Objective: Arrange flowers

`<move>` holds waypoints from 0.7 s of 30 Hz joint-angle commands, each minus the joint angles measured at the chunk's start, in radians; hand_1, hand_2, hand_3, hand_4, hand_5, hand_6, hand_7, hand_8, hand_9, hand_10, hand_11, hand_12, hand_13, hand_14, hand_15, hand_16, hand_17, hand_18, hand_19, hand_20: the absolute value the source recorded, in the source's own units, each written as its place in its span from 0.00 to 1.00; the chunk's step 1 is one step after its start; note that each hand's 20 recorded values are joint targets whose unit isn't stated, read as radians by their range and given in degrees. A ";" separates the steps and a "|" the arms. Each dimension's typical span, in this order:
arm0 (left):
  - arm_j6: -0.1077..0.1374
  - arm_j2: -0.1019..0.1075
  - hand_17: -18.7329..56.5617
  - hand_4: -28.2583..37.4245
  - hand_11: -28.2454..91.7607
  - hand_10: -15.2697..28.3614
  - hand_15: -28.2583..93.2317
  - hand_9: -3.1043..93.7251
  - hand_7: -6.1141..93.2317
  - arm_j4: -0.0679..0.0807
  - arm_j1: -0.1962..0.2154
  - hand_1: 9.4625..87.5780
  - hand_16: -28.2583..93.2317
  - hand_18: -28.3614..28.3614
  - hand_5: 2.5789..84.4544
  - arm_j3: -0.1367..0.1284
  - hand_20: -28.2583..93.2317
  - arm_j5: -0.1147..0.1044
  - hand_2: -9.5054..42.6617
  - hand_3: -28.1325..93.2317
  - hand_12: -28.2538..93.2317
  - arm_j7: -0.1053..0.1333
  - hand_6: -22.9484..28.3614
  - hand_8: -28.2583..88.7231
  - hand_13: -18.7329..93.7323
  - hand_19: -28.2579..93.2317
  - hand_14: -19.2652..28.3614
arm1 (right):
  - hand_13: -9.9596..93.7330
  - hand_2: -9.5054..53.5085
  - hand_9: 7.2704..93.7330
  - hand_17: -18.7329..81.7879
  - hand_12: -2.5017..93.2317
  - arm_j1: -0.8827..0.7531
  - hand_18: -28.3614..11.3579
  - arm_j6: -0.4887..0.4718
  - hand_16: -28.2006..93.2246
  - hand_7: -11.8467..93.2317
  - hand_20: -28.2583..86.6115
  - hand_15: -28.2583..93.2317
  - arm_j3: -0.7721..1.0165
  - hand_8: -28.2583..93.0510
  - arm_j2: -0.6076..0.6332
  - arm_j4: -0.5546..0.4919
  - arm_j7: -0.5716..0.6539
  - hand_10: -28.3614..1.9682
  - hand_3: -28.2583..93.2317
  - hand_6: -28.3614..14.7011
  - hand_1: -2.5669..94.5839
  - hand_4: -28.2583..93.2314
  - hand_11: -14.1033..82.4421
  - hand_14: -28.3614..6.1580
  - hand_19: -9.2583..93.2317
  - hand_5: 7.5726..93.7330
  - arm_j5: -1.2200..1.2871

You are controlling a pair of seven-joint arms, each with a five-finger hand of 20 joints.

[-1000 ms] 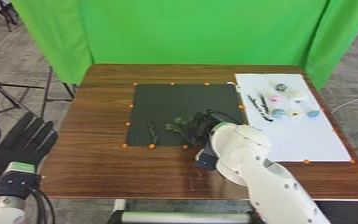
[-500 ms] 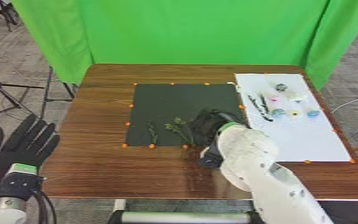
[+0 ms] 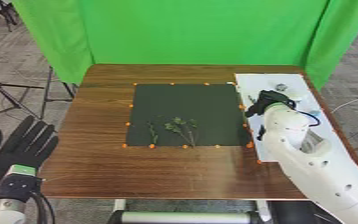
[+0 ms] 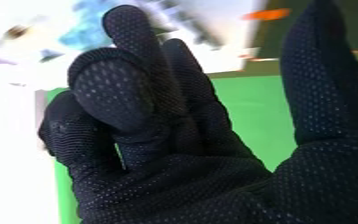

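Head view: black mat point(image 3: 162, 100) bears green sprigs point(image 3: 178, 121) (left hand point(image 3: 12, 156) splayed, right hand point(image 3: 269, 101) unclenched).

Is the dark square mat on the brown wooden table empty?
No, thin green leafy sprigs lie on the mat toward its near edge.

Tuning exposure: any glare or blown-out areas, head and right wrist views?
Right wrist view: broad white area beside the right hand washed out, glove's dotted texture readable. Head view: white sheet bright, soft sheen on brown table.
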 commanded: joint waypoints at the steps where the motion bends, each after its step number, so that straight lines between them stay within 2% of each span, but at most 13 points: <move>1: -0.004 -0.001 0.18 0.00 0.46 0.69 0.55 0.37 0.22 -0.007 0.014 0.19 0.17 0.72 0.39 0.003 0.31 0.001 0.44 0.80 0.34 0.013 0.59 0.15 0.38 0.46 0.71 | 0.86 0.03 0.79 0.69 0.27 0.090 0.11 0.009 0.49 0.24 0.63 0.74 -0.035 0.19 0.002 0.077 0.010 0.31 0.76 0.38 0.35 0.04 0.44 0.51 1.00 0.51 -0.045; 3: -0.004 -0.001 0.18 0.00 0.46 0.69 0.55 0.37 0.22 -0.005 0.012 0.19 0.17 0.72 0.39 0.004 0.31 -0.001 0.44 0.80 0.34 0.014 0.59 0.15 0.38 0.46 0.71 | 0.86 0.03 0.79 0.69 0.27 0.111 0.11 0.007 0.49 0.24 0.64 0.74 -0.050 0.19 0.005 0.102 0.012 0.32 0.76 0.38 0.35 0.04 0.44 0.51 1.00 0.51 -0.027; 4: -0.003 0.002 0.18 0.00 0.46 0.69 0.55 0.37 0.22 -0.004 0.017 0.19 0.17 0.72 0.39 0.007 0.31 -0.001 0.44 0.80 0.34 0.026 0.59 0.15 0.38 0.46 0.71 | 0.86 0.03 0.79 0.69 0.27 0.122 0.11 -0.002 0.49 0.24 0.64 0.74 -0.054 0.19 0.000 0.125 0.007 0.32 0.75 0.38 0.35 0.04 0.45 0.51 1.00 0.52 -0.014; 6: 0.003 -0.002 0.18 0.00 0.46 0.69 0.55 0.37 0.22 -0.005 0.014 0.19 0.17 0.72 0.39 0.010 0.31 -0.002 0.44 0.80 0.34 0.033 0.59 0.15 0.38 0.46 0.71 | 0.86 0.03 0.79 0.69 0.27 0.138 0.11 -0.018 0.49 0.24 0.64 0.75 -0.063 0.19 -0.003 0.152 0.009 0.32 0.75 0.38 0.35 0.04 0.45 0.52 1.00 0.52 0.018; 9: -0.008 -0.003 0.18 0.00 0.46 0.69 0.55 0.38 0.23 -0.003 0.012 0.19 0.17 0.72 0.40 0.010 0.31 0.004 0.44 0.80 0.34 0.024 0.59 0.15 0.38 0.46 0.71 | 0.86 0.02 0.79 0.69 0.28 0.133 0.11 -0.045 0.50 0.24 0.64 0.75 -0.062 0.18 -0.001 0.168 0.006 0.35 0.75 0.40 0.36 0.03 0.46 0.52 1.00 0.53 0.038; 12: 0.000 -0.004 0.18 0.00 0.46 0.69 0.56 0.38 0.23 -0.007 0.019 0.19 0.17 0.72 0.40 0.009 0.31 0.001 0.44 0.80 0.34 0.029 0.58 0.15 0.38 0.46 0.71 | 0.86 0.00 0.81 0.68 0.28 0.133 0.11 -0.051 0.50 0.24 0.64 0.75 -0.068 0.18 -0.010 0.188 0.012 0.37 0.75 0.44 0.37 0.02 0.47 0.51 1.00 0.54 0.046; 14: 0.016 -0.001 0.18 0.00 0.46 0.69 0.56 0.38 0.23 -0.016 0.023 0.19 0.17 0.72 0.40 0.013 0.31 0.000 0.44 0.80 0.34 0.042 0.58 0.15 0.38 0.46 0.71 | 0.86 0.00 0.81 0.68 0.29 0.132 0.11 -0.033 0.50 0.24 0.64 0.76 -0.071 0.17 -0.023 0.217 0.023 0.38 0.75 0.44 0.37 0.02 0.47 0.52 1.00 0.55 0.048; 15: 0.005 -0.001 0.18 0.00 0.46 0.69 0.56 0.38 0.23 -0.019 0.026 0.19 0.17 0.72 0.40 0.010 0.31 0.005 0.44 0.80 0.34 0.041 0.58 0.15 0.38 0.46 0.71 | 0.86 0.00 0.82 0.69 0.29 0.132 0.12 -0.031 0.51 0.24 0.65 0.76 -0.068 0.17 -0.029 0.227 0.027 0.39 0.76 0.45 0.37 0.02 0.47 0.52 1.00 0.55 0.054; 16: -0.008 -0.003 0.18 0.00 0.46 0.69 0.56 0.38 0.23 -0.018 0.026 0.20 0.17 0.72 0.40 0.005 0.31 0.021 0.44 0.80 0.34 0.028 0.58 0.15 0.38 0.46 0.71 | 0.87 0.00 0.83 0.70 0.29 0.129 0.13 -0.037 0.51 0.24 0.66 0.76 -0.068 0.17 -0.032 0.237 0.035 0.40 0.76 0.45 0.38 0.02 0.47 0.54 1.00 0.56 0.063; 17: -0.006 -0.002 0.18 0.00 0.46 0.69 0.56 0.38 0.23 -0.018 0.022 0.20 0.17 0.72 0.40 0.006 0.31 0.025 0.45 0.80 0.34 0.027 0.58 0.15 0.38 0.46 0.71 | 0.88 0.00 0.83 0.71 0.29 0.126 0.14 -0.039 0.51 0.24 0.67 0.76 -0.070 0.17 -0.032 0.240 0.029 0.40 0.77 0.46 0.38 0.02 0.47 0.56 1.00 0.56 0.061; 21: -0.004 -0.004 0.18 0.00 0.46 0.69 0.56 0.38 0.23 -0.019 0.021 0.20 0.17 0.71 0.40 0.005 0.31 0.010 0.45 0.80 0.34 0.030 0.58 0.15 0.38 0.46 0.71 | 0.89 0.00 0.86 0.73 0.29 0.131 0.14 -0.025 0.54 0.25 0.70 0.77 -0.110 0.16 -0.035 0.261 -0.002 0.45 0.76 0.49 0.41 0.01 0.48 0.59 1.00 0.58 0.036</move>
